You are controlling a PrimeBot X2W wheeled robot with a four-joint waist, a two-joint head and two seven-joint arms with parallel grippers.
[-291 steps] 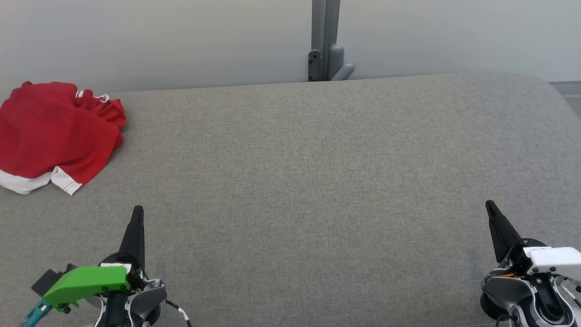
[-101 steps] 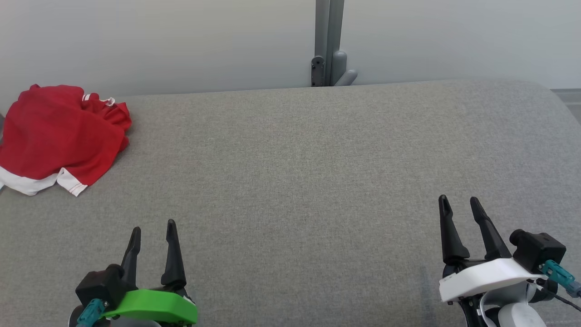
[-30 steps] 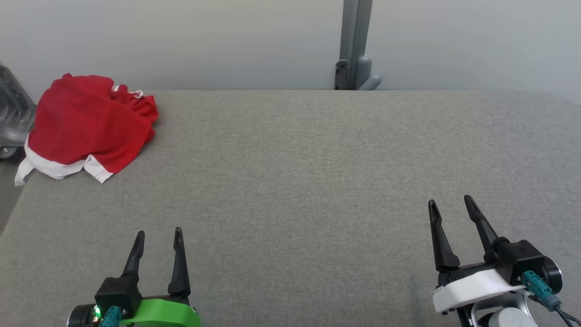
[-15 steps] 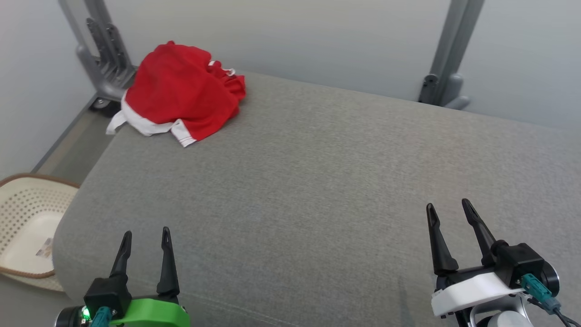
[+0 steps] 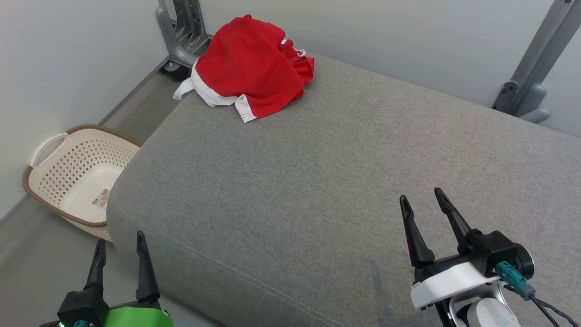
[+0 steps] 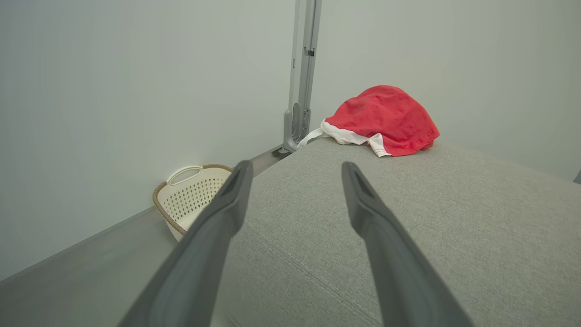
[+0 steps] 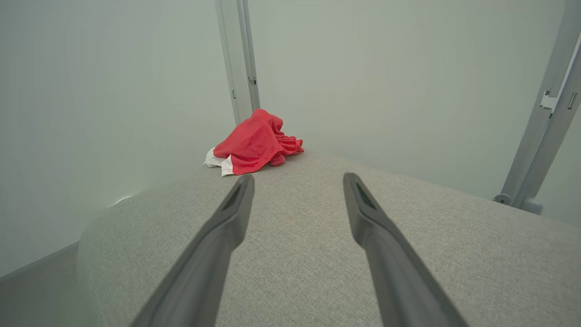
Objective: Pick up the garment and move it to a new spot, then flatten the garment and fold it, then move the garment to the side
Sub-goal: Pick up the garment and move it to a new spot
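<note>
Red garment with white trim, lying crumpled in a heap at the far left corner of the grey upholstered cushion; a strip of its white hem hangs over the cushion's left edge. The rest of the cushion top is bare fabric, with a stitched seam running along the near edge.

Left gripper, green-bodied, with its two dark fingers spread wide and nothing between them. It hangs just off the cushion's near left corner, over the floor, and is well apart from the garment.

Right gripper, white-bodied, with its fingers likewise spread wide and holding nothing. It is over the cushion near the near edge, towards the right, and also well apart from the garment.

Cream perforated laundry basket with a brown rim, standing on the floor beside the cushion's left end, against the wall. One grey metal post rises behind the garment and another stands at the far right edge.
</note>
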